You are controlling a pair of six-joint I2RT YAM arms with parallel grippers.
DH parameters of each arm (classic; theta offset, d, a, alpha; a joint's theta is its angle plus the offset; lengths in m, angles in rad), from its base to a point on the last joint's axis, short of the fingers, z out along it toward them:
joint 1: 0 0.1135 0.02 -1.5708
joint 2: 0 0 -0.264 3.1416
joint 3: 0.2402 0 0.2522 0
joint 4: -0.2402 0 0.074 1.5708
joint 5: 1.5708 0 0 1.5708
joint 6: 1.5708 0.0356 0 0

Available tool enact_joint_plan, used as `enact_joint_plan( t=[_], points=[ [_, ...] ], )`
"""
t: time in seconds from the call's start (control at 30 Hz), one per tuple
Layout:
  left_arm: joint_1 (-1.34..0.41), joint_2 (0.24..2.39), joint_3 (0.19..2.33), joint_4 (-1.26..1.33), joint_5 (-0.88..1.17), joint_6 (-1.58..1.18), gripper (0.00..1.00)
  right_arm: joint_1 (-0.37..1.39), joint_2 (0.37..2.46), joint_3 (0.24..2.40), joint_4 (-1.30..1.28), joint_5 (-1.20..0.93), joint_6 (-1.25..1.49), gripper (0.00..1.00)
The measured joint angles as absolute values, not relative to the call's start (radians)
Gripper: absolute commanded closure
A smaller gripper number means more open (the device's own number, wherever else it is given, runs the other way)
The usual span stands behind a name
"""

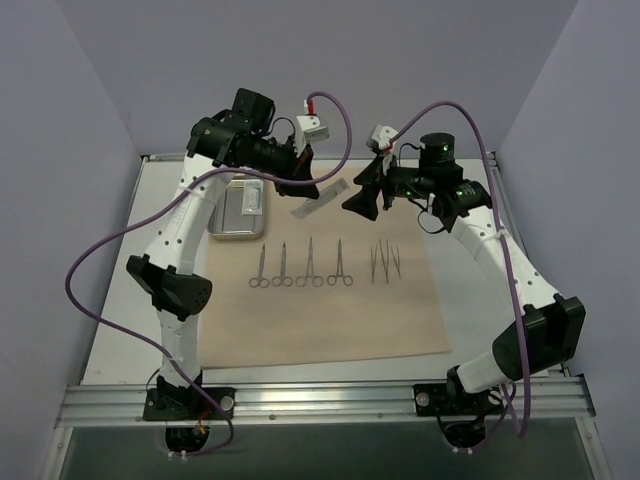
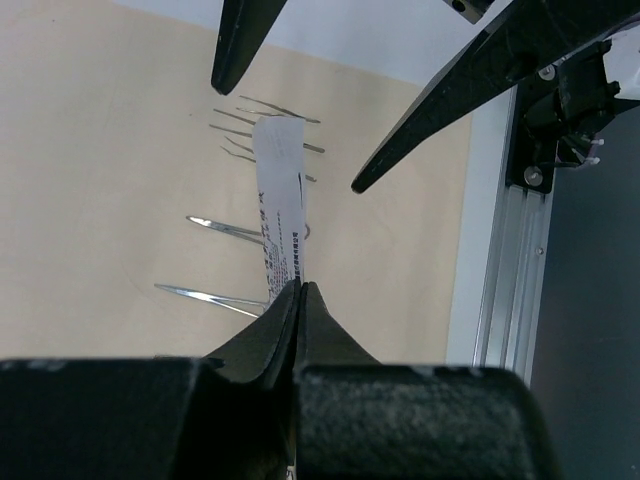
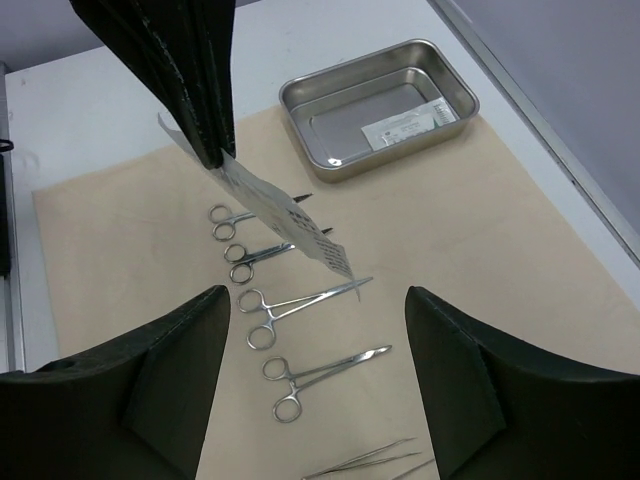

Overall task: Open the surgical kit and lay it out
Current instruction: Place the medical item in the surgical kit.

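Observation:
The surgical kit's beige cloth [image 1: 320,320] lies spread flat on the table. A steel tray [image 1: 222,228] sits at its far left corner with one clear packet [image 3: 405,122] inside. Several scissor-handled instruments [image 1: 300,266] lie in a row, and thin tweezers [image 1: 383,262] lie to their right. My left gripper [image 2: 300,287] is shut on a second packet [image 2: 280,190] and holds it in the air above the instruments. My right gripper [image 3: 315,300] is open and empty. It faces the hanging packet [image 3: 290,220] from just to the right, without touching it.
The tray [image 3: 455,85] stands close to the cloth's far edge. Bare white table [image 1: 120,300] runs along the left of the cloth. An aluminium rail [image 1: 320,400] crosses the near edge by both arm bases. Purple cables loop above each arm.

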State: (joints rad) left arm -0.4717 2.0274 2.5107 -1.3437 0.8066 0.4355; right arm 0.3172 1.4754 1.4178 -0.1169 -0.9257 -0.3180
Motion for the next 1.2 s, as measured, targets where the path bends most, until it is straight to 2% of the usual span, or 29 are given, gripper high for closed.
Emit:
enact_joint_plan(
  t=[0.37,0.57,0.67,0.7,0.77,0.9,1.1,1.13,1.17,1.2],
  points=[
    [-0.493,2.025,2.499,-1.345,0.809,0.469,0.98,0.343,1.487,1.444,-0.13,-0.953,-0.327,0.36],
    [-0.503,2.025,2.499,-1.344,0.82,0.484,0.98,0.356,1.503,1.453,-0.13,-0.958,-0.326,0.43],
    [-0.505,2.025,2.499,-1.345,0.821,0.489,0.98,0.361,1.522,1.463,-0.13,-0.961,-0.325,0.59],
    [-0.506,2.025,2.499,-1.345,0.822,0.492,0.98,0.362,1.527,1.464,-0.13,-0.962,-0.323,0.69],
    [-0.507,2.025,2.497,-1.345,0.822,0.495,0.98,0.364,1.539,1.472,-0.136,-0.965,-0.32,0.76],
    [-0.508,2.025,2.497,-1.344,0.819,0.495,0.98,0.368,1.552,1.48,-0.155,-0.97,-0.317,1.0],
    [-0.505,2.025,2.486,-1.343,0.798,0.49,0.98,0.368,1.552,1.481,-0.179,-0.972,-0.285,1.0],
    [-0.505,2.025,2.482,-1.342,0.793,0.485,0.93,0.368,1.552,1.481,-0.18,-0.97,-0.277,1.0],
    [-0.505,2.025,2.477,-1.34,0.785,0.48,0.8,0.368,1.552,1.481,-0.181,-0.964,-0.267,1.0],
    [-0.505,2.025,2.472,-1.336,0.775,0.471,0.62,0.368,1.552,1.48,-0.182,-0.955,-0.257,1.0]
  ],
)
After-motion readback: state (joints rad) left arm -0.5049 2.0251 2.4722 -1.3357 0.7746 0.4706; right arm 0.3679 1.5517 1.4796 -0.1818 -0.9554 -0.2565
